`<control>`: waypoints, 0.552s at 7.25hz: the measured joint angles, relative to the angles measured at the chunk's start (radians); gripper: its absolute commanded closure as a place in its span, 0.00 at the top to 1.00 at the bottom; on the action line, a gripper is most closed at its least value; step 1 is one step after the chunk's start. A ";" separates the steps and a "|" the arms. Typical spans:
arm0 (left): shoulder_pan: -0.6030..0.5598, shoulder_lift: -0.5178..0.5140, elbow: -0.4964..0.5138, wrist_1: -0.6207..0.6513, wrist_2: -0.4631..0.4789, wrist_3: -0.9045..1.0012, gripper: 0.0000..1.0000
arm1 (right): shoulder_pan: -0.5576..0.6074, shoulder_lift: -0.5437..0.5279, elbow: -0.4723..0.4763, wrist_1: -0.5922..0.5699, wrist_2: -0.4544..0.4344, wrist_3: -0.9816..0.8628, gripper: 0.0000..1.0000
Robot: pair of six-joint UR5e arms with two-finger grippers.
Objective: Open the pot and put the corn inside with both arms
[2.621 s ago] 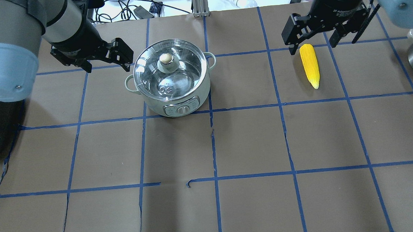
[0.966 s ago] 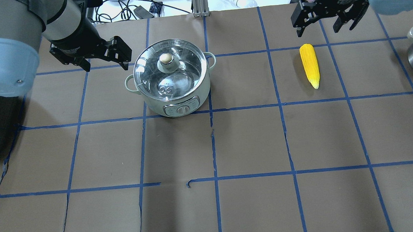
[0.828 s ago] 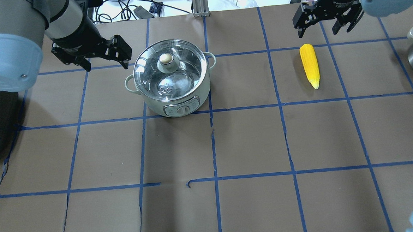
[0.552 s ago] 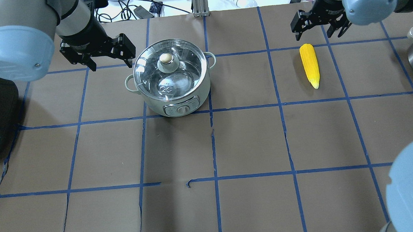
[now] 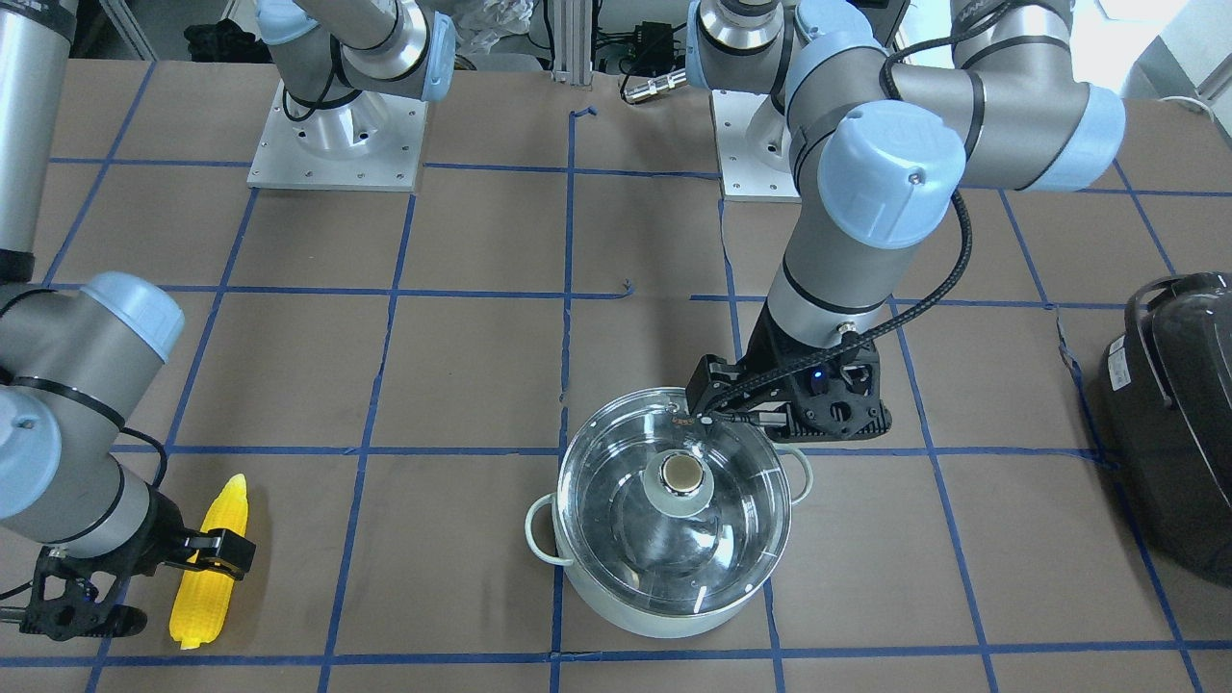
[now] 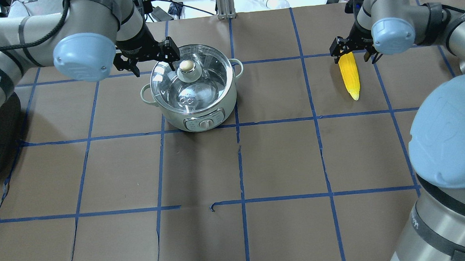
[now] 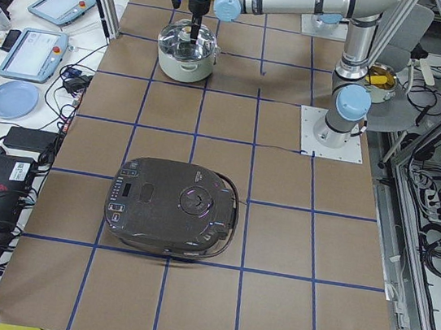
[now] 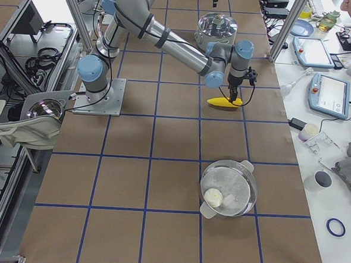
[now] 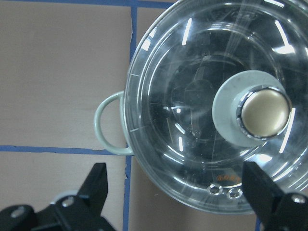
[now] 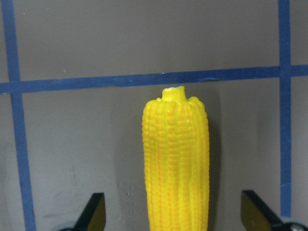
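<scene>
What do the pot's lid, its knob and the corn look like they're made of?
Lid: likely clear glass; see-through, with sharp streak glints.
Knob: what looks like a satin gold metal cap on a pale, matte collar, maybe plastic.
Corn: probably moulded plastic or rubber; uniformly yellow, faintly glossy kernels, too regular for real.

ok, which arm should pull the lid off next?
Left. The left gripper hangs open over the pot rim, right beside the lid knob. The right gripper is open astride the corn, far across the table from the pot.
</scene>
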State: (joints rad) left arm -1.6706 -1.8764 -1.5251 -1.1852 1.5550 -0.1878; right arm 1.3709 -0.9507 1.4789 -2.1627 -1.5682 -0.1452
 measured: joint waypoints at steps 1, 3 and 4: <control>-0.021 -0.032 0.024 0.013 -0.001 -0.041 1.00 | -0.005 0.028 0.002 -0.026 -0.002 0.000 0.98; -0.041 -0.077 0.057 0.020 -0.001 -0.091 1.00 | -0.008 0.049 0.005 -0.043 0.001 0.000 0.58; -0.048 -0.090 0.063 0.026 -0.001 -0.102 1.00 | -0.008 0.051 0.004 -0.046 0.006 0.000 0.42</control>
State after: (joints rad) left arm -1.7184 -1.9668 -1.4626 -1.1591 1.5542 -0.2897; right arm 1.3624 -0.8995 1.4832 -2.2088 -1.5620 -0.1457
